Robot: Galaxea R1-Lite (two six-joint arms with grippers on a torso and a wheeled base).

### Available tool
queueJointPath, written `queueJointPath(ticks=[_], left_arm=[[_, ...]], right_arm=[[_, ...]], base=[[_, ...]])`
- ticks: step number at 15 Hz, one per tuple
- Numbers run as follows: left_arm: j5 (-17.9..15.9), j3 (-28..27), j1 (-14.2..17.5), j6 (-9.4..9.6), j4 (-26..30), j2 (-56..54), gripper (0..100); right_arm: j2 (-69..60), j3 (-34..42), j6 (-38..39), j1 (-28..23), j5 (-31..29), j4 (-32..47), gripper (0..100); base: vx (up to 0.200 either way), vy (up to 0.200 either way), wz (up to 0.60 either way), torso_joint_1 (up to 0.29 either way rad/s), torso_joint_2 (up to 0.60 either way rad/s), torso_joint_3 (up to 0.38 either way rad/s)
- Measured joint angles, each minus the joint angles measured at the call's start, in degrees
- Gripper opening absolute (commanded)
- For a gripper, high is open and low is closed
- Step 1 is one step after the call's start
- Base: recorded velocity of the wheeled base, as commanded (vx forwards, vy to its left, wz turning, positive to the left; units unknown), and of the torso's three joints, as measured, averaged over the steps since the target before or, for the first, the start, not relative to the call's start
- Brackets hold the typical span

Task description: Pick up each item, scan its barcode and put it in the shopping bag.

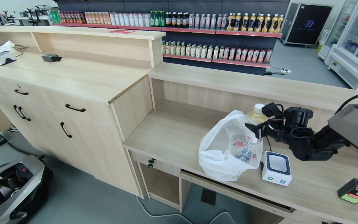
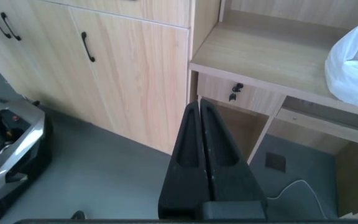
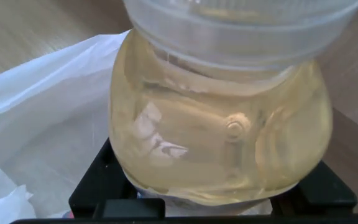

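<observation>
A bottle [image 1: 256, 115] of pale yellow drink with a white cap is tilted over the upper right edge of the white plastic shopping bag [image 1: 228, 149] on the low wooden counter. My right gripper [image 1: 255, 129] is shut on the bottle's body. Close up, the bottle [image 3: 222, 124] sits between the black fingers [image 3: 101, 186], with the bag [image 3: 42, 99] just behind it. The bag has a print on it. My left gripper [image 2: 199, 107] is shut and empty, held high in front of the cabinet doors, well left of the bag [image 2: 356, 62].
A white barcode scanner [image 1: 277, 168] stands right of the bag near the counter's front edge. A black pump bottle [image 1: 356, 189] stands at the far right front. The higher counter [image 1: 73, 77] on the left carries a small white device [image 1: 2, 57]. Drink shelves [image 1: 216, 31] line the back.
</observation>
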Motion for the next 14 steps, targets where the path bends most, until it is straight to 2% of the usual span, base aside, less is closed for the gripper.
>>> queueJointPath(ticks=[3, 7, 14], left_arm=[[0.02, 0.0, -0.02, 0.0, 0.0, -0.02, 0], [0.02, 0.0, 0.02, 0.0, 0.0, 0.0, 0], [0.02, 0.0, -0.02, 0.0, 0.0, -0.02, 0]], right_arm=[[3.0, -2.23, -1.21, 0.2, 2.49, -0.71, 0], [7.17, -7.58, -1.23, 0.44, 2.49, -0.51, 0], [12.7, -12.43, -0.48, 2.71, 2.52, -0.65, 0]], base=[[0.0, 0.0, 0.0, 0.0, 0.0, 0.0], [0.0, 0.0, 0.0, 0.0, 0.0, 0.0], [0.0, 0.0, 0.0, 0.0, 0.0, 0.0]])
